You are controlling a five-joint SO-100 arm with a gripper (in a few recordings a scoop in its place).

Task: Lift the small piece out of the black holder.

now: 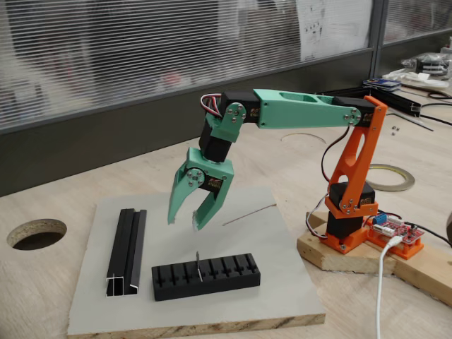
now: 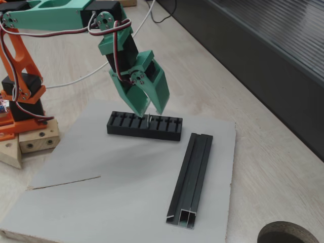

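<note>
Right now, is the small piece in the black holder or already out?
In. The small piece stands upright in a slot of the black holder; the gripper hangs open above it, not touching.

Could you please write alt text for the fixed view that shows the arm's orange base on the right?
A green gripper hangs open above a black slotted holder, where a small metal strip stands upright in a middle slot. The holder sits on a grey board beside a black channel rail, with a thin slit in the board behind.
</note>
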